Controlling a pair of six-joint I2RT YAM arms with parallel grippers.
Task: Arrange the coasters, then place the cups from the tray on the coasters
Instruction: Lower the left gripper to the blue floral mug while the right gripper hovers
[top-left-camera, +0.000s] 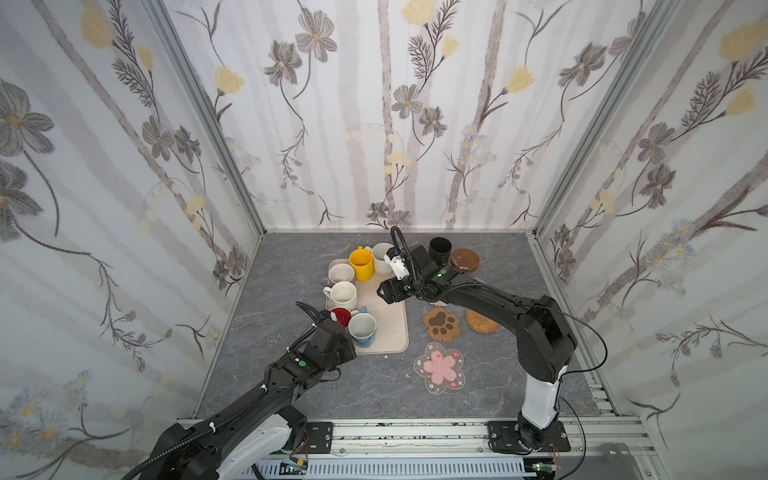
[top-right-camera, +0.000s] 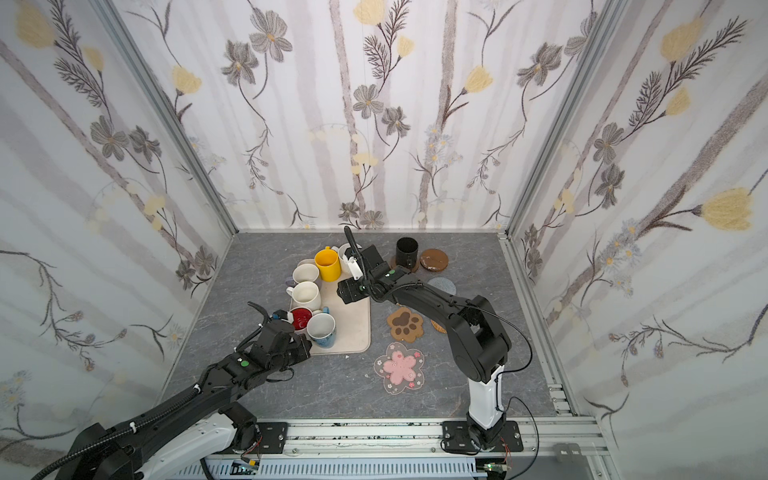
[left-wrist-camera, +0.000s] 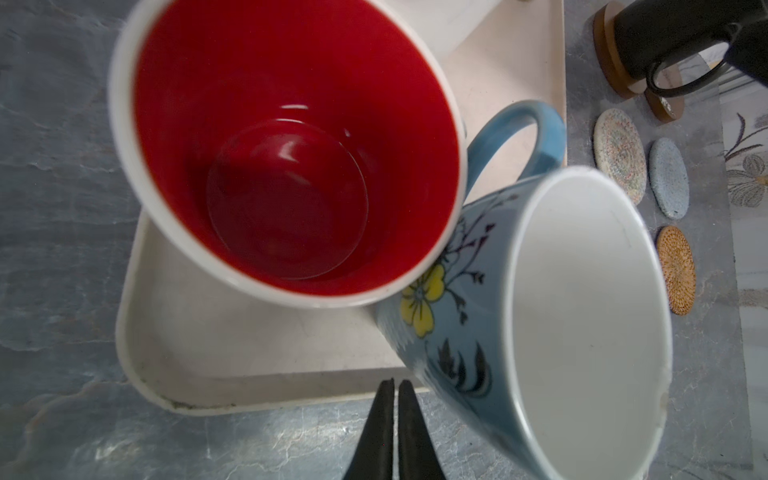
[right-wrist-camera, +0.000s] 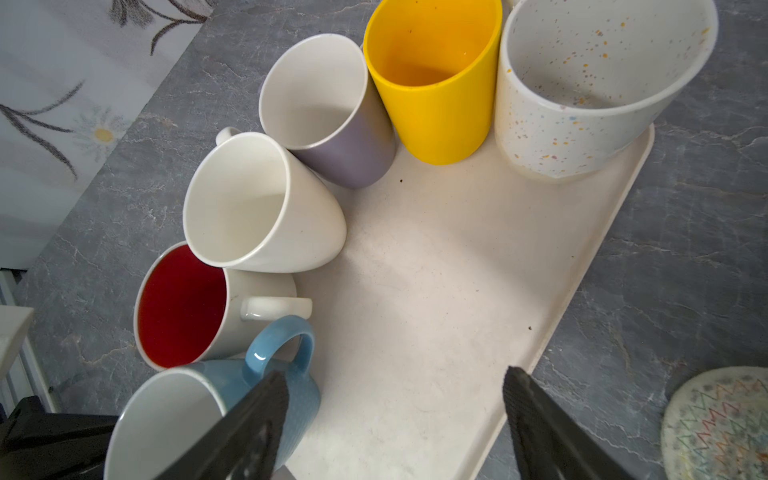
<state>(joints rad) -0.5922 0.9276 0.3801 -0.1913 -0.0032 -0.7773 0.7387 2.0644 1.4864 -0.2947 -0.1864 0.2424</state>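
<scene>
On the tray (right-wrist-camera: 436, 270) we see six cups (right-wrist-camera: 436, 83) packed close, the blue cup (left-wrist-camera: 440, 345) right before our left tool (left-wrist-camera: 396, 386), which is pinched together and empty. Our right tool (right-wrist-camera: 397, 376) hangs wide apart above, empty.

Rattan coaster (top-right-camera: 437, 326): was mostly covered by the right arm (top-right-camera: 436, 301) in a top view. Wooden disc (top-right-camera: 415, 268) under the black cup (top-right-camera: 406, 249): only a sliver showed. Pale woven coaster (right-wrist-camera: 719, 424) and light blue cup (left-wrist-camera: 540, 332): were cut off by wrist-view edges. Red-lined cup (left-wrist-camera: 286, 166): rim was blurred. Left gripper (left-wrist-camera: 395, 395): tips were hidden in both top views.
</scene>
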